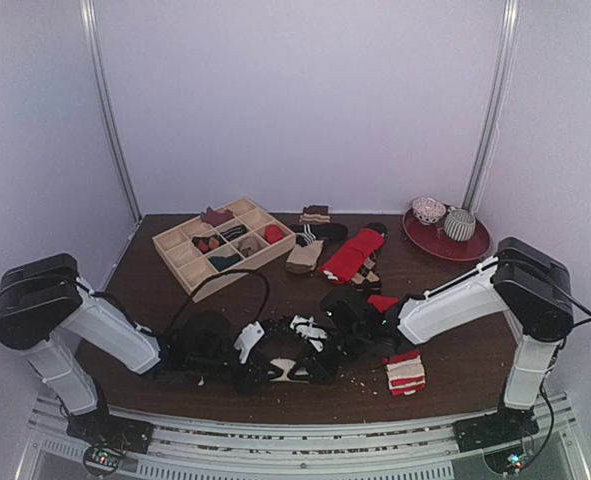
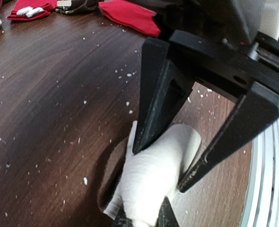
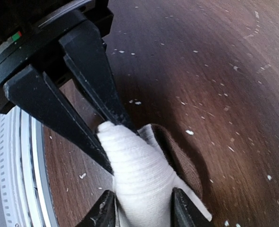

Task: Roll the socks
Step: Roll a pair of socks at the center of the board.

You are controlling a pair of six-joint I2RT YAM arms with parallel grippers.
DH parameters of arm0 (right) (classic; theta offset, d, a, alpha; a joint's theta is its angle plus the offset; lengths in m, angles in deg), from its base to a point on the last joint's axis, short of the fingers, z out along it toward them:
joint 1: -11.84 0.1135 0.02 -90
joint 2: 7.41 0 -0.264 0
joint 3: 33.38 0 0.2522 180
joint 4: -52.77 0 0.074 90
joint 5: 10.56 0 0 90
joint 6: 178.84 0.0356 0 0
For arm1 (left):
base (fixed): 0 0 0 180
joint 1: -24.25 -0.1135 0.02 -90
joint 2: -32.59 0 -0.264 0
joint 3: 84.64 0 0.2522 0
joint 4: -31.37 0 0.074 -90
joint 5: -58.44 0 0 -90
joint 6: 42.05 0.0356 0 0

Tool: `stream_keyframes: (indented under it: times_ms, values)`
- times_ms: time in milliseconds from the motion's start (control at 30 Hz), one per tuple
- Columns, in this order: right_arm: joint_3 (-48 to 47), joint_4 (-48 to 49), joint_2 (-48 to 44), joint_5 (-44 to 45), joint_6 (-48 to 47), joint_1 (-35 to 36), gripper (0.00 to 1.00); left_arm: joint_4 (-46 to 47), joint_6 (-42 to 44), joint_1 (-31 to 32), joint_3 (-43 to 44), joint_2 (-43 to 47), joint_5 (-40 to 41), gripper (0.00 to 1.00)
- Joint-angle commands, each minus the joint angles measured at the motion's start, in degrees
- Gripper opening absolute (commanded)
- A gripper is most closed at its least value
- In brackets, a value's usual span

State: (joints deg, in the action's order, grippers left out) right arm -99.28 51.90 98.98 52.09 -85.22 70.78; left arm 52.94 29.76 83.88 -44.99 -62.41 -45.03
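The cream sock (image 2: 153, 170) lies rolled on the dark table near its front edge, its brown band (image 3: 179, 158) folded beside it. My left gripper (image 2: 159, 166) is shut on one end of the roll, a finger pressing each side. From the opposite end my right gripper (image 3: 119, 149) is shut on the other end of the same roll. The right gripper's fingertips (image 3: 101, 213) show at the bottom of the right wrist view, pinching the sock. In the top view both grippers meet at the front middle. The red sock with the white-striped end (image 1: 406, 372) lies folded to the right, untouched.
A wooden divided box (image 1: 175, 248) with rolled socks stands at the back left. A pile of socks (image 1: 350, 255) lies behind the grippers, a plain red sock (image 1: 382, 302) nearer. A red plate (image 1: 475, 248) with bowls stands back right. A black cable (image 1: 225, 285) loops over the table.
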Motion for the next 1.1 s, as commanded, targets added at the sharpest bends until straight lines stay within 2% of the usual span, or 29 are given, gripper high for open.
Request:
stream_keyframes:
  times_ms: [0,200,400,467,800,933,1067]
  values:
    - [1.9,-8.4,-1.3,6.3,1.5,1.0,0.44,-9.8,-1.4,0.7,3.2,-4.8,-2.9,0.0]
    - [6.3,0.6,-10.5,6.8,0.6,1.0,0.58,-13.3,-2.8,0.1,3.3,-5.3,-4.4,0.0]
    - [13.1,13.6,-14.5,0.6,1.8,1.1,0.64,-15.4,-3.4,-0.1,3.3,-5.2,-5.0,0.0]
    - [13.5,14.2,-13.8,1.3,2.5,1.2,0.65,-15.7,-3.4,-0.1,3.5,-5.4,-5.1,0.0]
    - [14.3,16.1,-8.3,8.0,2.5,1.2,0.63,-16.8,-3.0,-0.2,4.2,-6.3,-5.8,0.0]
    - [14.9,16.8,-6.4,7.8,3.3,1.2,0.59,-17.2,-2.8,-0.4,4.3,-6.3,-5.8,0.0]
    - [15.9,16.6,-5.4,8.9,4.5,1.2,0.47,-17.3,-2.5,-0.5,4.3,-6.4,-6.0,0.0]
